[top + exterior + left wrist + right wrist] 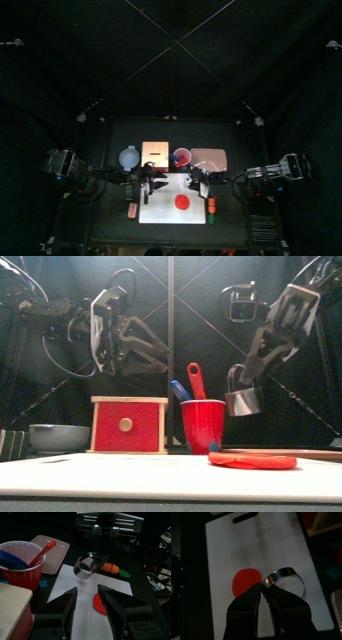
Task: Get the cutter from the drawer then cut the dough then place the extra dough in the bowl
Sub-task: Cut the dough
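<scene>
Your right gripper (262,588) tight on the cutter (281,574) over the white board (251,547), your left gripper (87,589) wide open.

I was looking into a robot lab booth, no real kitchen: a black curtain (171,60) hung behind, a left arm (80,170) and a right arm (267,172) reached over a small black surface (114,228), and the kitchenware was playthings, a wooden box (128,424) and a red cup (202,421) of toy utensils (197,378).
</scene>
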Robot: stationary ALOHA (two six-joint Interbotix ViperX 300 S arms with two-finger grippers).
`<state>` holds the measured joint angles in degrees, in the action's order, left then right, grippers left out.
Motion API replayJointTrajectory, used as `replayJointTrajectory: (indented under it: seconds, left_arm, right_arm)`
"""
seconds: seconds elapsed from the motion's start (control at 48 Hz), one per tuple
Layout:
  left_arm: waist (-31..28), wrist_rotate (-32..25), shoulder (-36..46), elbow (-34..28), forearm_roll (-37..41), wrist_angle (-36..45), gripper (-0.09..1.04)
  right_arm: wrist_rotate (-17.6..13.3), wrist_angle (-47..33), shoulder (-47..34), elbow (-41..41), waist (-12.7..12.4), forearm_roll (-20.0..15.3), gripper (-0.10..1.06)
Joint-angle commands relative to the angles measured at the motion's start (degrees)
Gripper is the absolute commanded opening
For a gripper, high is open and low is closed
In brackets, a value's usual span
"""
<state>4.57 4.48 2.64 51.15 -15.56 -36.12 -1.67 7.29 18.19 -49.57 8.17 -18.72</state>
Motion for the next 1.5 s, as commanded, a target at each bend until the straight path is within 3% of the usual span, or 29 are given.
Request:
replayJointTrajectory:
  seconds: [0.021,0.312,0.812,1.271,1.5]
  left_arm:
    - [-0.1,-0.1,0.4,-1.1,0.0,-0.5,0.78]
    - [-0.1,-0.1,-1.7,-1.7,0.1,-0.4,0.78]
    - [-0.2,-0.1,-1.8,-1.4,0.0,-0.3,0.78]
    - [-0.2,0.0,-2.3,-1.4,0.0,-0.2,0.78]
    - [-0.1,0.0,-2.4,-1.4,0.0,-0.2,0.78]
  right_arm:
    - [0.2,-0.9,-0.4,1.8,2.1,-1.4,0.55]
    - [0.3,-5.2,-7.9,5.6,5.3,-2.0,0.56]
    - [0.4,-9.1,-14.8,8.3,7.5,-3.3,0.56]
    - [0.1,-9.4,-16.8,8.2,7.7,-4.8,0.56]
    - [0.0,-9.1,-16.8,7.3,7.7,-5.7,0.63]
